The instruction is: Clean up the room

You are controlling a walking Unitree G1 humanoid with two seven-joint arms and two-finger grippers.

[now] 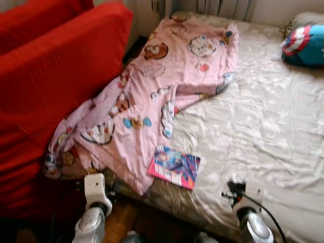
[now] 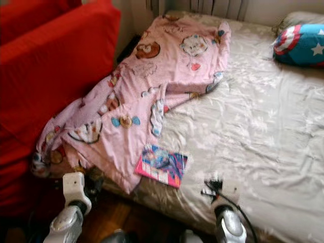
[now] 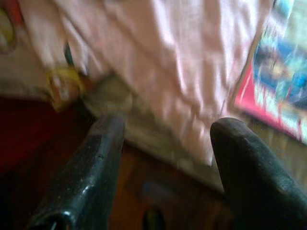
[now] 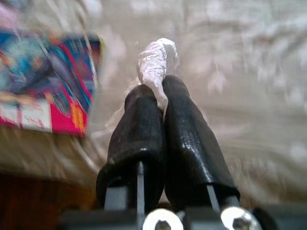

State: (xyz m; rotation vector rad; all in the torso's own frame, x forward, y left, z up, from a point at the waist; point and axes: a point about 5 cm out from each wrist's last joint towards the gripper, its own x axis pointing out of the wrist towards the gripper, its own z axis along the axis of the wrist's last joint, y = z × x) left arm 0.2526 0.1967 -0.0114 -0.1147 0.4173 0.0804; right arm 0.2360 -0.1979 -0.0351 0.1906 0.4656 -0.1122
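Wrapper (image 4: pixel 156 62) pinched between right gripper (image 4: pixel 160 103) fingers above bed (image 1: pixel 263 131); left gripper (image 3: pixel 168 139) fingers spread by pink blanket (image 1: pixel 152 86), book (image 1: pixel 174 166) between, red sofa (image 1: pixel 45 86) beside.

Pink cartoon-print blanket (image 1: pixel 167 86) lies on the left half of the bed with the cream satin sheet (image 1: pixel 263 131), draped over its left edge. Colourful pink-bordered book (image 1: pixel 174 166) sits near the front edge, touching the blanket's hem. Blue star-shield cushion (image 1: pixel 305 45) at far right corner. Red sofa (image 1: pixel 50 86) left of bed.
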